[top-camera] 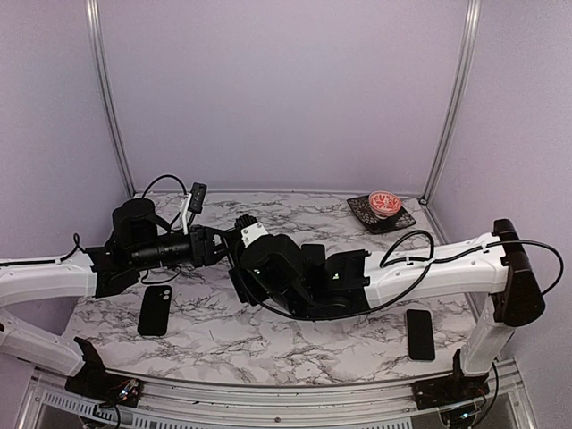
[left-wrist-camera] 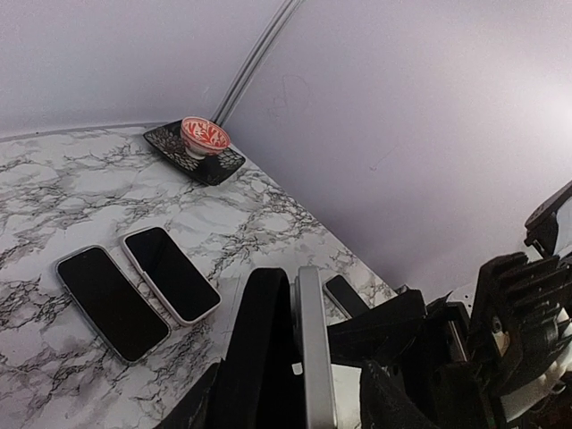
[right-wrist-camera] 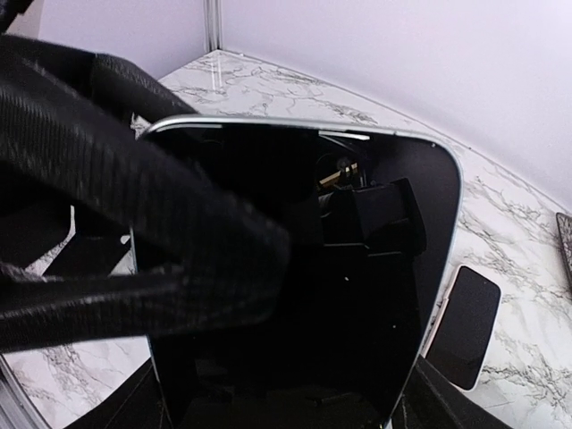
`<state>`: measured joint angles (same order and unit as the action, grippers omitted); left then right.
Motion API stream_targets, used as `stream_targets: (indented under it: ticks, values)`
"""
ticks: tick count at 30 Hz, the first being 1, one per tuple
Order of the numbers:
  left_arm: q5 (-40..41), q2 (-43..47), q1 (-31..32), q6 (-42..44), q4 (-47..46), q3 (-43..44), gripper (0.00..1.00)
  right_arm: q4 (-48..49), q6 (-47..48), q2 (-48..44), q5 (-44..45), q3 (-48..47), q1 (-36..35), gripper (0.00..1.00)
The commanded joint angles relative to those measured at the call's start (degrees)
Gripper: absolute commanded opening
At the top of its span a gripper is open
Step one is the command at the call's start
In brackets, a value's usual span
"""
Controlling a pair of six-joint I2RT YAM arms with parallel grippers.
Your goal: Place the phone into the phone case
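Only my right gripper holds the phone [right-wrist-camera: 357, 295] in the air over the middle of the table. It has a dark screen and a silver rim [left-wrist-camera: 313, 357]. My right gripper [right-wrist-camera: 286, 398] is shut on its two long edges, its jaws standing wide. My left gripper [left-wrist-camera: 308, 304] is opening across its thickness, and one textured black finger [right-wrist-camera: 134, 206] lies over the screen. In the top view the two grippers [top-camera: 214, 243] [top-camera: 246, 257] meet and hide most of the phone. The black phone case [top-camera: 154, 311] lies flat on the table at the near left, apart from both grippers.
A red-patterned bowl [top-camera: 385, 204] sits on a dark tray [top-camera: 404, 220] at the back right. Another dark phone [top-camera: 420, 333] lies at the near right. Two phones in pale cases [left-wrist-camera: 112, 299] [left-wrist-camera: 170, 273] lie side by side on the marble. Cables loop around both arms.
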<state>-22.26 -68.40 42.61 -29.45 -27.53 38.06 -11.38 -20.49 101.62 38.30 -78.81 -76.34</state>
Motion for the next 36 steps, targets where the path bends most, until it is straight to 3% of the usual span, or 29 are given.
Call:
stream_targets:
  ticks: [1, 4, 6, 12, 16, 18, 20, 21, 24, 28, 36]
  values:
    - [-1.95, -0.29, 0.39, 0.63, -0.68, 0.16, 0.5, 5.69, 1.58, -4.67, 2.3, -2.36, -0.5, 0.31]
    - [-2.1, -0.09, 0.45, 0.55, -0.74, 0.26, 0.52, 6.57, 2.08, -5.29, 2.55, -1.88, -0.61, 0.31]
    - [-1.89, 0.07, 0.38, 0.45, -1.0, 0.19, 0.45, 7.71, 2.82, -5.62, 2.25, -1.42, -0.78, 0.31]
    - [-2.45, 0.42, 0.38, 0.1, -2.39, -0.24, 0.0, 10.02, 4.44, -4.86, -0.68, -0.91, -1.01, 0.32]
    - [-3.24, 0.81, 0.38, 0.8, -3.0, -0.44, 0.0, 11.82, 4.65, -6.0, -0.84, 1.71, -0.93, 0.4]
    - [-3.61, 1.21, 0.39, 2.09, -3.09, -0.6, 0.0, 13.8, 5.01, -7.78, -0.84, 4.2, -0.77, 0.63]
    - [-3.77, 1.92, 0.43, 3.73, -3.1, -0.86, 0.0, 14.78, 6.54, -10.29, -2.68, 7.27, -0.39, 0.93]
    - [-3.8, 2.42, 0.45, 4.64, -3.14, -1.0, 0.0, 15.16, 7.85, -11.86, -5.65, 9.2, 0.08, 0.98]
    - [-5.04, 4.3, 0.51, 8.26, -3.1, -1.4, 0.0, 14.56, 10.76, -18.03, -17.51, 14.7, 3.35, 0.99]
    - [-10.47, 6.99, 0.85, 13.22, -3.12, -1.25, 0.0, 17.23, 14.67, -27.53, -43.74, 21.38, 10.35, 0.99]
    - [-20.23, 11.23, 4.66, 21.03, -3.88, -2.35, 0.0, 18.93, 22.52, -28.89, -53.14, 18.57, 10.59, 0.93]
